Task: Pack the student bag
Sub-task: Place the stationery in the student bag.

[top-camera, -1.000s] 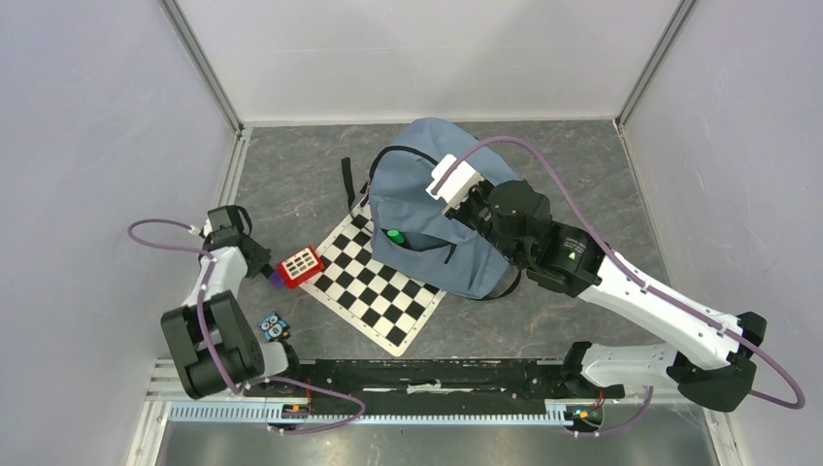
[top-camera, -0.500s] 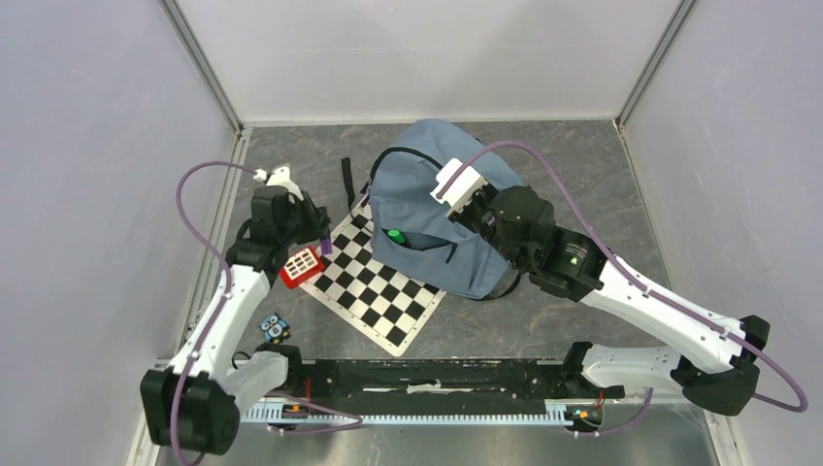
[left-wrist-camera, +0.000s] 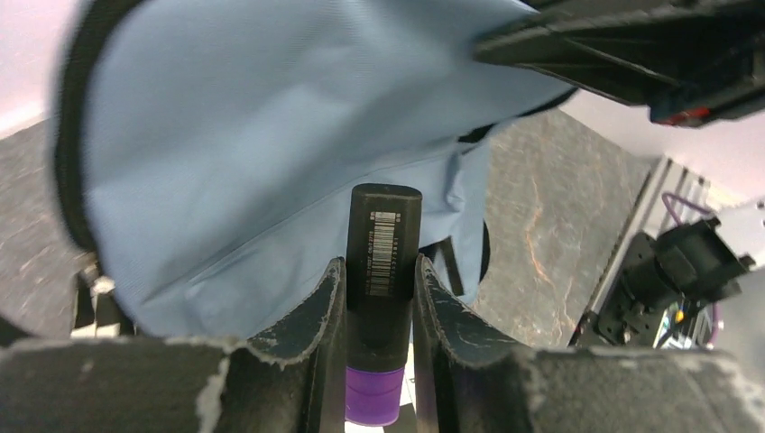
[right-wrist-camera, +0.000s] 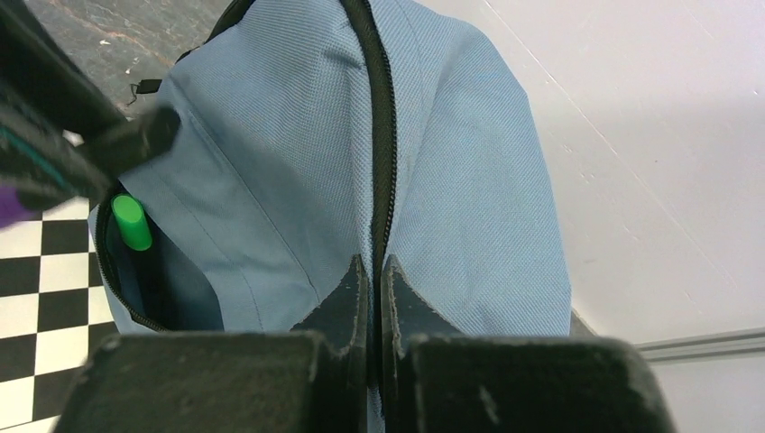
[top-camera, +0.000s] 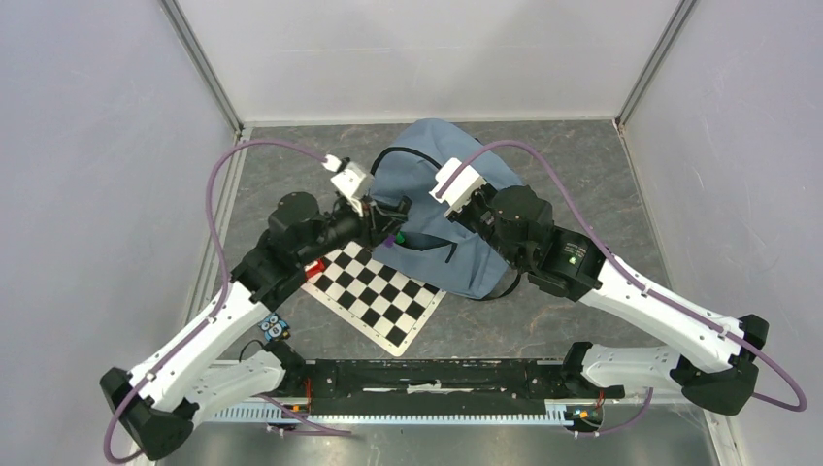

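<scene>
The grey-blue student bag (top-camera: 439, 155) lies at the back centre, its front pocket (right-wrist-camera: 144, 271) open with a green marker (right-wrist-camera: 133, 223) inside. My left gripper (top-camera: 386, 226) is shut on a black marker (left-wrist-camera: 385, 239) with a purple cap (left-wrist-camera: 372, 397) and holds it just in front of the bag's fabric (left-wrist-camera: 271, 117), beside the pocket mouth. My right gripper (right-wrist-camera: 370, 266) is shut on the bag's black zip seam (right-wrist-camera: 382, 135) and holds the fabric up; it also shows in the top view (top-camera: 473, 209). The left gripper's marker shows blurred in the right wrist view (right-wrist-camera: 135, 135).
A black-and-white chessboard mat (top-camera: 374, 291) lies in front of the bag, partly under it. A red item (top-camera: 313, 269) peeks out under my left arm at the mat's left corner. A small blue item (top-camera: 273, 327) lies near the front left. Grey walls enclose the table.
My left arm has swung from the red item at the left over to the bag's pocket, carrying the purple-capped marker. The right arm has barely moved.
</scene>
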`<state>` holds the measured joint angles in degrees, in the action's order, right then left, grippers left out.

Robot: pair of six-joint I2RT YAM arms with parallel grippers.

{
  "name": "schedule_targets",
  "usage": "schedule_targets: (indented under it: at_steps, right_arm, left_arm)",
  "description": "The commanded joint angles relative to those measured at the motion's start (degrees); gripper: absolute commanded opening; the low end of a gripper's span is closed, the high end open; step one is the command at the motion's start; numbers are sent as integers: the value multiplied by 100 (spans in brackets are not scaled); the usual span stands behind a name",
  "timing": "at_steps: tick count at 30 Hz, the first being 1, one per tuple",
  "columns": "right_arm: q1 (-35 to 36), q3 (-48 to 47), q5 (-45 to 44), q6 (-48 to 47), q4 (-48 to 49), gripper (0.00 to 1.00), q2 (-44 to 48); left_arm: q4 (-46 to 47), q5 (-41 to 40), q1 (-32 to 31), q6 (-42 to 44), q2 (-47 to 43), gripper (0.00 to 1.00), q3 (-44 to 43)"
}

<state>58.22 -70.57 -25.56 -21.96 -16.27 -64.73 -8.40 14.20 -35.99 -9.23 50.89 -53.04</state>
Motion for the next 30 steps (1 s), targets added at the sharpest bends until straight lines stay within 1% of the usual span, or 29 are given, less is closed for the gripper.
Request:
schedule_targets:
  at_steps: [1,2,6,14,17,18,20,23,27,29,30]
  right_arm:
    - [45,-188,253,169,605,1,139]
    - [36,-201,261,181,606,1,162]
    - [41,-249,333,224,609,1,270]
    - [40,-212,369,244,599,1,398]
    - [41,-195,372,247,582,1,380]
    - [42,-203,373,249,573,1,382]
    - [41,-205,368,245,555,1,371]
    - [46,-198,344,244,533,1,363]
    - [39,-188,328,244,535,1,372]
    - [41,-216,347,294,527,1,362]
    - [41,-233,384,313,523,1,361]
  left_arm:
    - [248,-91,-591,908,369,2,-267]
    - [258,-207,-725,1149,459,2,-290]
    - [462,-492,-1018,1515,776,2,-283]
    - [813,-553,-1059,1989,1379,2,-44]
    - [814,-508,-1057,2101,1537,2,-11]
    - [1005,-506,-1057,2137,1563,2,18]
    - [1059,-505,-1058,2247,1598,2,64]
    - [875,-386,-1059,2361,1617,2,50]
    - [37,-166,-1057,2493,1540,4,30]
    - [-285,-165,-1055,2558,1512,9,1]
    - [-430,-171,-1059,2564,1485,15,-34]
